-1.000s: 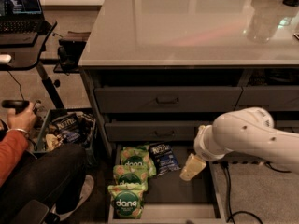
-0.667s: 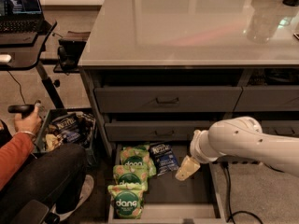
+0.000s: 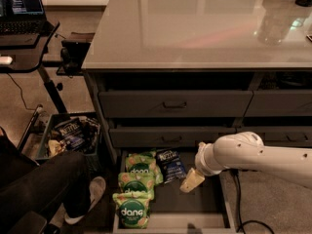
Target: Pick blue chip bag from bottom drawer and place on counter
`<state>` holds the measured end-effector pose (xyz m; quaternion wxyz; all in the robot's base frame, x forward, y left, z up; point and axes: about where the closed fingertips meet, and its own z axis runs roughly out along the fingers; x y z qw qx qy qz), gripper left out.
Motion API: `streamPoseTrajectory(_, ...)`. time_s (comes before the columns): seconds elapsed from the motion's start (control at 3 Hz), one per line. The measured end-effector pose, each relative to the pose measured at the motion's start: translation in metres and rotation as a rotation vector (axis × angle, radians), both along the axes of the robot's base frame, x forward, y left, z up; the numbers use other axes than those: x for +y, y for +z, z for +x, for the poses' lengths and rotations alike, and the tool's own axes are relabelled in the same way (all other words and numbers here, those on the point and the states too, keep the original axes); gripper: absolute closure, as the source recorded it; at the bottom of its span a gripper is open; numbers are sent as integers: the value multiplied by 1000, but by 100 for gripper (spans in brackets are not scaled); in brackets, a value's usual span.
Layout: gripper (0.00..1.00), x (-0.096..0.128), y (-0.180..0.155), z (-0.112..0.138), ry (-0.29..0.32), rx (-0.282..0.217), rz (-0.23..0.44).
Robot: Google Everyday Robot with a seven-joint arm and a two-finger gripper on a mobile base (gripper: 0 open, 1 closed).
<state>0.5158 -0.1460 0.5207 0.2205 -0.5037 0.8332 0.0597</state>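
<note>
Blue chip bag (image 3: pixel 170 165): is lying flat toward the back of the open bottom drawer (image 3: pixel 195 207), white logo panel facing up, resting free on the grey floor.
Gripper (image 3: pixel 191 180): is hanging low inside the drawer, just to the right of the bag, its pale tip pointing down and to the left; it is spread wide open; whether it is touching the bag cannot be told.
Arm (image 3: pixel 258 155): white and rounded, is reaching in from the right edge of the view over the drawer's right wall.
Green "dang" bags (image 3: pixel 136 182): three are lying in an overlapping row along the drawer's left side, the rearmost just beside the blue bag.
Drawer fronts (image 3: pixel 175 104): two grey ones with slim handles are sitting shut above the open tray.
Counter (image 3: pixel 195 28): glossy pale grey, is spreading wide over the drawers and catching reflections.
Floor bin (image 3: pixel 70 135): is holding more snack bags, left of the cabinet.
Person's leg (image 3: pixel 44 184): in dark trousers, is stretching across the lower left.
Laptop (image 3: pixel 22 4): is glowing on a black desk, upper left.
</note>
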Motion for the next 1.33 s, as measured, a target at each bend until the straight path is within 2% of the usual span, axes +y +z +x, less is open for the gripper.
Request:
streamPoseTrajectory(0.33, 0, 3, -18, 7, -40, 7, 23)
streamPoseTrajectory(0.67, 0, 2, -58, 5, -76, 31, 24)
streamPoseTrajectory(1.0, 0, -7, -103, 18, -150, -1, 56)
streamPoseTrajectory(1.33, 0, -7, -142, 33, -170, -51, 113)
